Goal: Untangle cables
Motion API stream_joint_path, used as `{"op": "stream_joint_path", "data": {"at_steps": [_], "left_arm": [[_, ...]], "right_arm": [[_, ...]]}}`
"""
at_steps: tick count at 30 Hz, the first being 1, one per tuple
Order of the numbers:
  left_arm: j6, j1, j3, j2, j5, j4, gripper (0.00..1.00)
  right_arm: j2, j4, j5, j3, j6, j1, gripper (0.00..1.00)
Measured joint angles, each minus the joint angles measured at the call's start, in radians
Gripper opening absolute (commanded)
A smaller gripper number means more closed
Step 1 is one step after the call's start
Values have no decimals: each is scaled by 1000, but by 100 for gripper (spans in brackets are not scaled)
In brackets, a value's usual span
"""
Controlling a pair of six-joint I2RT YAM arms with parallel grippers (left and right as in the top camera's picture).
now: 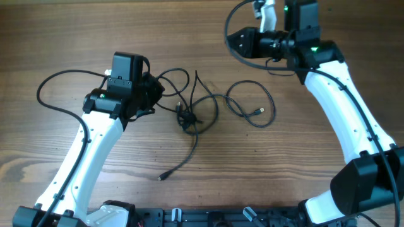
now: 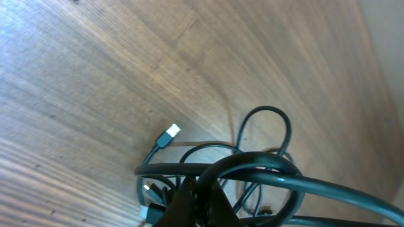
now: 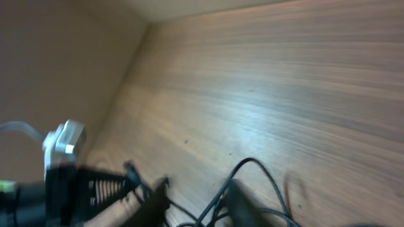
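We see the cables (image 1: 196, 113) as thin black cords, knotted mid-bench with loops spreading right and one plug end trailing toward the near edge. Our left gripper (image 1: 153, 90) has its jaws closed on the cables; the right gripper's (image 1: 235, 41) jaws are partly open.
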Motion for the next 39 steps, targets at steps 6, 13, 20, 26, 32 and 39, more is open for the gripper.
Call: {"op": "stream_joint_path", "data": {"at_steps": [6,13,20,26,32,39], "left_arm": [[16,0,0,0,57,44,4],[112,0,-1,0,191,63,4],[225,0,-1,0,339,85,4],[246,0,-1,0,356,85,4],[248,0,-1,0,348,85,4],[193,0,-1,0,286,85,4]], "right_arm": [[0,-2,-58,0,-103,104,69],[6,-111,-99,0,-446,146,79],[35,-119,-108,0,-596,154,73],[37,-11,-108,0,-370,159,66],[24,76,-109,0,-146,159,65],[-8,-6,-108,2,99,181,53]]}}
